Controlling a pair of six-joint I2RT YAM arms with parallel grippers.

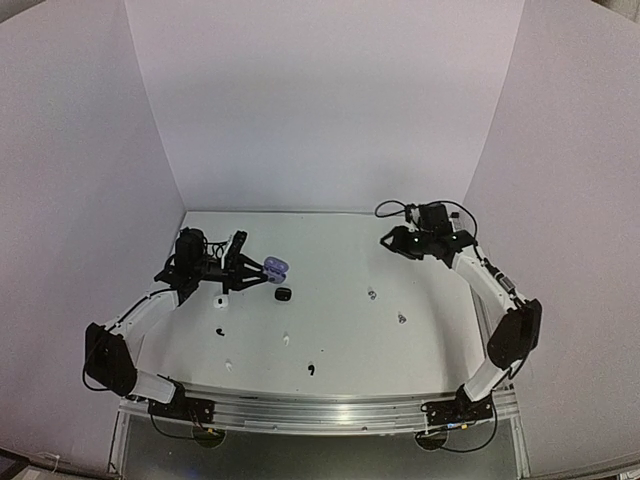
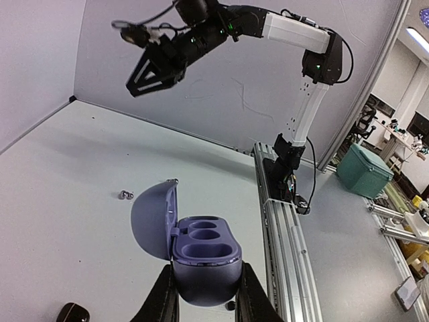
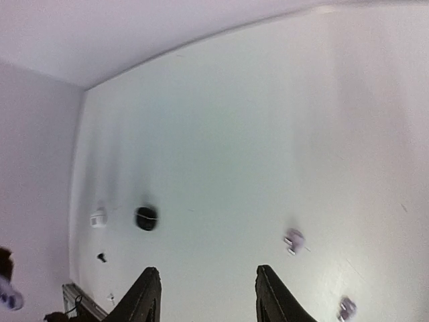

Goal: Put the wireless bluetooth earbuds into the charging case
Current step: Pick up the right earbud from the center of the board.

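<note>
Left gripper (image 2: pixel 204 285) is clamped on the base of the open purple case (image 2: pixel 204 258), lid flipped back, held up off the table (image 1: pixel 330 250). Right gripper (image 3: pixel 208 295) hangs in the air with its fingers spread and nothing between them. Two grey earbuds (image 3: pixel 293 240) lie on the table below it, off to one side of the gap. The black earbuds (image 1: pixel 218 332) and white earbuds (image 1: pixel 286 339) sit nearer the front edge.

Bright even overhead light, soft shadows; R wrist view blurry, fisheye bend at edges
</note>
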